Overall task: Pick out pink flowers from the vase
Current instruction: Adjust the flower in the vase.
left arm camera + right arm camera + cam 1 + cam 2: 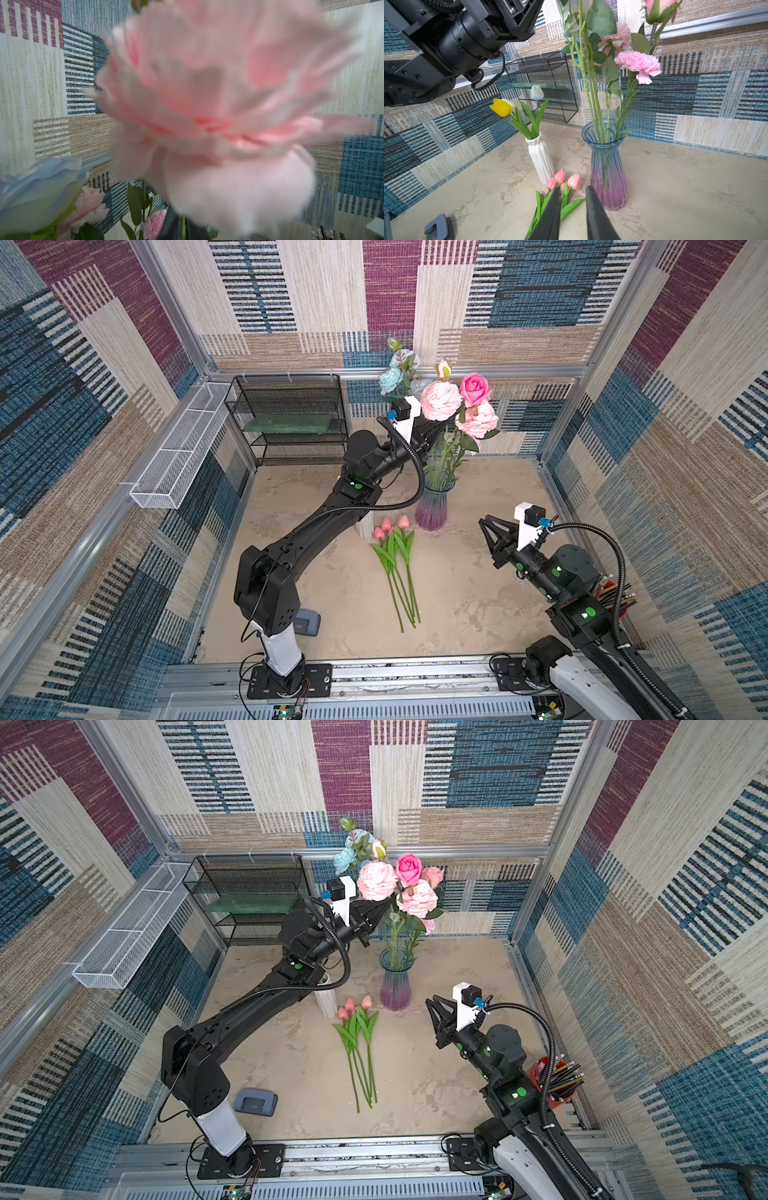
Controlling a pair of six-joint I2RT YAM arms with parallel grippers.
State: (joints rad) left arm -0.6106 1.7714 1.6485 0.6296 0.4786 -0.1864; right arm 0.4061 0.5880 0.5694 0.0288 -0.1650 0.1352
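Note:
The blue-to-purple glass vase stands at the back of the table and holds pink flowers. Among them are a hot pink rose, a pale peony and a frilly carnation. My left gripper is raised above the vase, shut on the green stem of another pale pink peony. That bloom fills the left wrist view. Three pink tulips lie on the table in front of the vase. My right gripper hangs open and empty to the right of the vase.
A white ribbed vase with yellow and white tulips stands left of the glass vase, under my left arm. Pale blue roses rise behind. A black mesh shelf and a white wire basket line the back left. A grey device and a red pencil cup sit near the front.

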